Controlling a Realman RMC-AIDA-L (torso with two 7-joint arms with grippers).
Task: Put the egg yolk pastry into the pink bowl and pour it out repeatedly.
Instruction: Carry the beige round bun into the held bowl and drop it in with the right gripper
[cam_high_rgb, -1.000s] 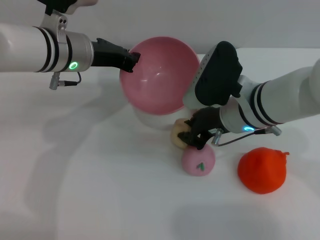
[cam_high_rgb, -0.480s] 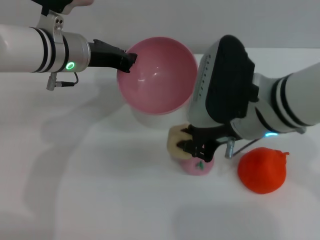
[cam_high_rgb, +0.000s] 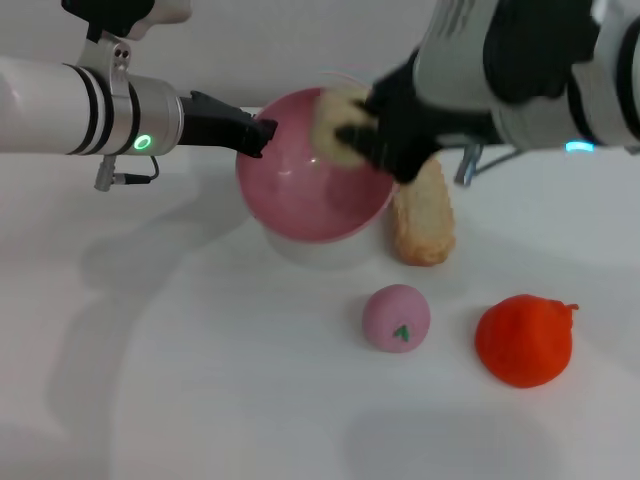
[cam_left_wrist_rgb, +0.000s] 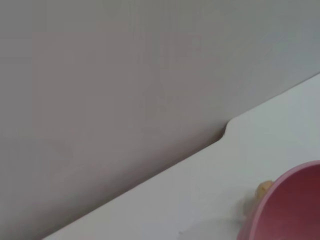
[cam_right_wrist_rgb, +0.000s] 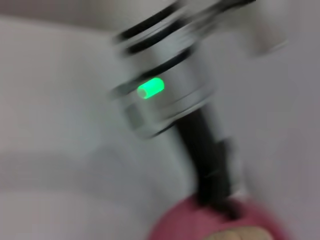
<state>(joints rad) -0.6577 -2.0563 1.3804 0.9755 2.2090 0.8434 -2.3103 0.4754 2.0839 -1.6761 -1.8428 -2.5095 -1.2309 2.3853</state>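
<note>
White tabletop (cam_high_rgb: 200, 380) w/ a plain grey wall behind, that's your workspace. Your right gripper (cam_high_rgb: 365, 125) is up over the pink bowl (cam_high_rgb: 310, 190), fingers clamped on the egg yolk pastry (cam_high_rgb: 330, 122), so the pastry's in the air just above the bowl's far rim, not inside yet. Your left gripper (cam_high_rgb: 262, 131) is pinched shut on the bowl's left rim, holding it tilted w/ the opening facing the head cam, lifted off the table. Right wrist cam is smeared but you can make out the left arm's green light (cam_right_wrist_rgb: 150, 88) and the pink rim w/ a bit of pastry (cam_right_wrist_rgb: 235, 234). Left wrist cam only catches the bowl edge (cam_left_wrist_rgb: 287, 210) plus table edge. Further out: oblong tan bread (cam_high_rgb: 422, 215) just beside the bowl, pink ball w/ green mark (cam_high_rgb: 396, 318) nearer you, orange lump (cam_high_rgb: 523, 340) to its right.
</note>
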